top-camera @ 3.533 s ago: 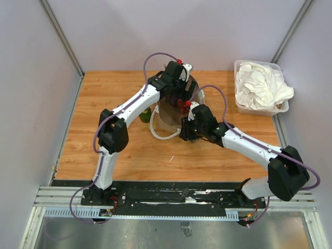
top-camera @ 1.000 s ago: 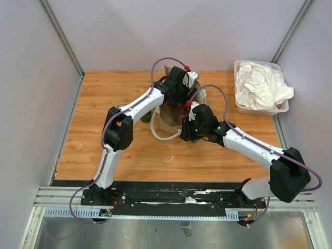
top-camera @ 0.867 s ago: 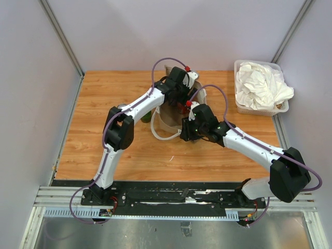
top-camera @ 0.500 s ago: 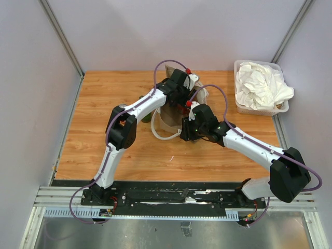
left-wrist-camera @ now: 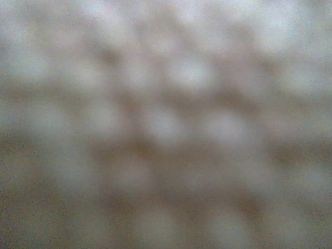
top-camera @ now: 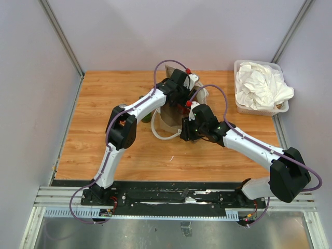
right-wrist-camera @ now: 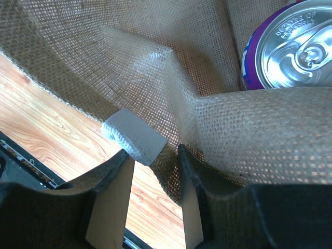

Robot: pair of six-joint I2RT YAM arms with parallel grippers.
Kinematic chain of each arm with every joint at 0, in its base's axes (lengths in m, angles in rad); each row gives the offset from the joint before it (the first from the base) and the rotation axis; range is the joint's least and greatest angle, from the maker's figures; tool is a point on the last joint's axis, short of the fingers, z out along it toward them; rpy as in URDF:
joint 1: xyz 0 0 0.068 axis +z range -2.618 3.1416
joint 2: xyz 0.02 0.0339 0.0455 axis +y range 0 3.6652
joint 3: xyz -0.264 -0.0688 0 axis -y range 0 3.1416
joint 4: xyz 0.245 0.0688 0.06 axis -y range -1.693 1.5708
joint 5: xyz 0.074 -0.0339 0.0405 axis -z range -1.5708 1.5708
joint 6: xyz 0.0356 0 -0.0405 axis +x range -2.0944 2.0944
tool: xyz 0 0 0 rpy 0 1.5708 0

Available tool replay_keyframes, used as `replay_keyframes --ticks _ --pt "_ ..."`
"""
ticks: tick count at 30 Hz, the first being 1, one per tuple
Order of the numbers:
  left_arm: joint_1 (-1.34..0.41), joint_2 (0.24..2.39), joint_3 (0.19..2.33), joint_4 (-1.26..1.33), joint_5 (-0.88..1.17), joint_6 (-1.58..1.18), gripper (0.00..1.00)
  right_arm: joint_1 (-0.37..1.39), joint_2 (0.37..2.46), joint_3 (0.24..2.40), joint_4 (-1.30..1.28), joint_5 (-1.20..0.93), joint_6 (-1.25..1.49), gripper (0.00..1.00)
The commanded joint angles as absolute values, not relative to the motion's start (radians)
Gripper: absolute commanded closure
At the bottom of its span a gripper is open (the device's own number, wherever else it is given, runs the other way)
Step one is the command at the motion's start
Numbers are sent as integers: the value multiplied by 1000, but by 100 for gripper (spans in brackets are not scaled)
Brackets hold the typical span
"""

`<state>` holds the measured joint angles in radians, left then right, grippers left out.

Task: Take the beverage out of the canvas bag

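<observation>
Partly hidden: can (right-wrist-camera: 294,51) w/in canvas bag (right-wrist-camera: 98,57)

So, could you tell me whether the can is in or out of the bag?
In: the right wrist view shows the purple can upright behind the bag wall that the right gripper pinches.

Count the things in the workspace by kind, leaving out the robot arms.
Tan-brown woven canvas bag with white handles: 1
Purple aluminium beverage can: 1
Clear plastic bin of white cloth: 1
Dark green item, partly hidden: 1
Red item in the bag, partly hidden: 1
Total: 5
</observation>
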<state>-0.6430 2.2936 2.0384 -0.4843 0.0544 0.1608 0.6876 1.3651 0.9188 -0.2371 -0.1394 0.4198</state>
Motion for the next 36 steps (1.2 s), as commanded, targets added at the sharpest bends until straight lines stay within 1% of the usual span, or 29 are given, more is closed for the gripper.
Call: replay_keyframes --ticks 1,7,11,24,31,36 --pt "-646 2304 2016 -563 79 153 100 709 1360 883 -341 -140 429 60" --pt "-646 2197 2046 -521 56 146 99 709 1354 880 -332 -140 430 60" --pt "-646 2159 2109 -548 68 140 99 709 1347 878 -327 -141 429 59" --pt "-646 1999 2199 -631 88 75 100 708 1338 865 -299 -138 431 59" --pt "-646 1870 2221 -645 25 50 99 709 1343 862 -277 -139 430 59" --pt "-646 1828 2292 -743 -43 58 100 709 1341 864 -264 -145 430 59"
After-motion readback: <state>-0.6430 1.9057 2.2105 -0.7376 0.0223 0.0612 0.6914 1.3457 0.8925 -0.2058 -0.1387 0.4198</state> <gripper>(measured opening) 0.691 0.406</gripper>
